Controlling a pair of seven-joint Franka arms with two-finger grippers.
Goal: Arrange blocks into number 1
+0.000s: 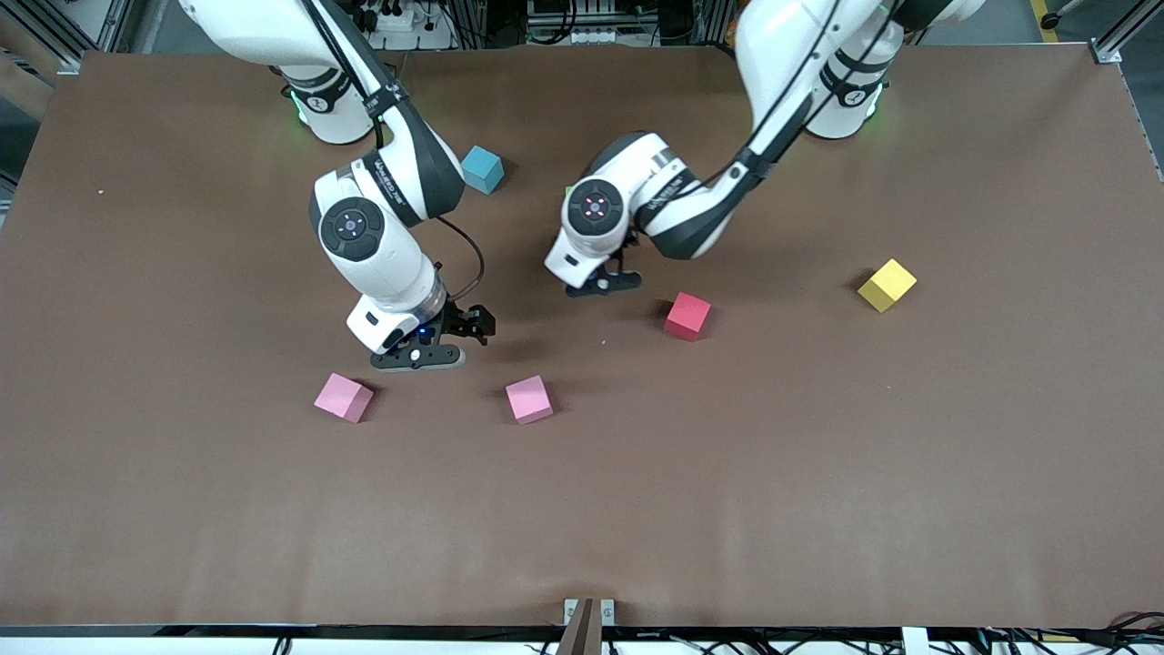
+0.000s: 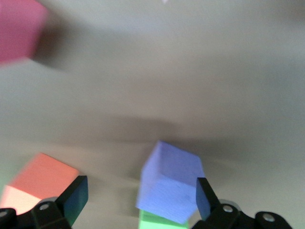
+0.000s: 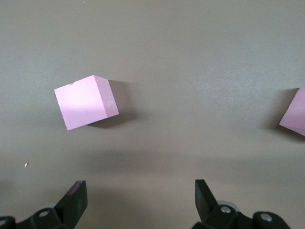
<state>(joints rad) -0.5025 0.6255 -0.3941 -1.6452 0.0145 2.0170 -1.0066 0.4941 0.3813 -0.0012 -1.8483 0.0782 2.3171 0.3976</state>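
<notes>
Front view, table: we see a brown table (image 1: 818, 473) with single blocks spread on it.
Front view, right gripper: the right gripper (image 1: 427, 350) hangs low over the table, and the two pink blocks lie near its fingers, both a little nearer to the front camera.
Front view, pink blocks: one pink block (image 1: 344, 398) lies toward the right arm's end of the table, the second pink block (image 1: 529, 399) more toward the middle; they are well apart.
Front view, left gripper: the left gripper (image 1: 602, 282) is low over the middle of the table; its wrist covers what lies under the fingers.
Front view, other blocks: the red block (image 1: 687, 316) lies near the left gripper, toward the left arm's end; the yellow block (image 1: 888, 285) is well apart from it; the blue block (image 1: 482, 169) lies close to the right arm's base.
Left wrist view, fingers: we see both fingers (image 2: 75, 195) spread wide, holding nothing.
Left wrist view, blocks: the purple block (image 2: 170, 183) stands between the fingers, close to one of them; we cannot tell if it touches. A green block (image 2: 159, 221) shows at its lower edge, half hidden. An orange block (image 2: 40, 180) lies just outside the other finger. The red block (image 2: 19, 31) is farther off.
Right wrist view, fingers: the right gripper's fingers (image 3: 75, 198) stand wide apart and empty.
Right wrist view, blocks: one pink block (image 3: 86, 102) lies ahead of the fingers, apart from them; the second pink block (image 3: 294, 114) is cut by the picture's edge.
</notes>
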